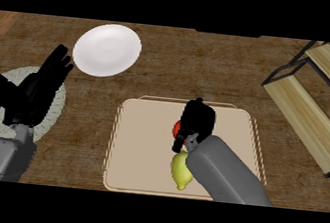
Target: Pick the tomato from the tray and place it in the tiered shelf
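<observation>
We see the tomato (176,128) as a small red patch on the tray (138,146), mostly hidden under the right hand (196,122), whose black fingers curl down around it. We judge the grasp as just forming: the tomato is not yet lifted. A yellow lemon (181,171) lies just beside it on the tray, partly under the forearm. The tiered shelf (318,105) stands well apart at the desk's (202,67) right edge, so carrying and placing remain. The left hand (32,93) rests open at the left, over a pale round mat (49,117). A white plate (107,50) lies beyond.
</observation>
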`<state>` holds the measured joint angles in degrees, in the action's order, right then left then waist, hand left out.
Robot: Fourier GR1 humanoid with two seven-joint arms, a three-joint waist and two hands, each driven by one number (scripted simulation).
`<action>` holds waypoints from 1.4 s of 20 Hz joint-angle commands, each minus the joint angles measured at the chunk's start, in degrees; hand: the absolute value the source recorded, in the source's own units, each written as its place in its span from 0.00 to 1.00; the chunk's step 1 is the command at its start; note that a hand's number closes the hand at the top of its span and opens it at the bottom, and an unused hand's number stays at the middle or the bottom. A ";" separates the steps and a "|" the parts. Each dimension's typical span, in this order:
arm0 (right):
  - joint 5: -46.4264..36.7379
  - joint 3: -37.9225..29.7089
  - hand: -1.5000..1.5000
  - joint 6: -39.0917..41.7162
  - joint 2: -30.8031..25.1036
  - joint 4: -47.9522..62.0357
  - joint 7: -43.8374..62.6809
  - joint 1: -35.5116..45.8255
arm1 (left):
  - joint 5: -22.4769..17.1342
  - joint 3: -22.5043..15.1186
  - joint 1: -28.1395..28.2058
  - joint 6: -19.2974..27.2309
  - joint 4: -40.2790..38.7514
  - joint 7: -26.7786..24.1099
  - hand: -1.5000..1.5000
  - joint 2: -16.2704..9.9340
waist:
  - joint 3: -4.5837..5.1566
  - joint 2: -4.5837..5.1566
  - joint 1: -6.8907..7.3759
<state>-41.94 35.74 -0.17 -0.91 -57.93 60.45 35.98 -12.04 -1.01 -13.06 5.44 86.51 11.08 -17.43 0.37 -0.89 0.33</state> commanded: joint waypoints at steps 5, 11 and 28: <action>-5.71 3.67 1.00 -5.25 0.23 -6.20 -2.22 -5.34 | 0.44 1.24 -0.33 -1.31 -0.04 1.44 0.50 0.56 | -0.37 0.76 -0.48; -5.87 24.36 1.00 -0.49 0.60 -24.49 -11.95 -17.45 | -0.62 2.64 -0.83 -1.22 -0.95 1.86 0.50 -0.37 | -0.38 0.08 -2.02; -12.78 7.04 1.00 2.12 -15.72 -87.22 1.35 -25.68 | 0.87 2.15 4.70 -1.54 2.30 -1.22 0.50 0.91 | -0.34 0.53 -0.92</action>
<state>-56.07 49.16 -4.33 -13.47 -132.61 56.41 11.29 -11.40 1.69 -11.72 4.35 86.72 11.51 -17.25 0.03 -0.51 -1.37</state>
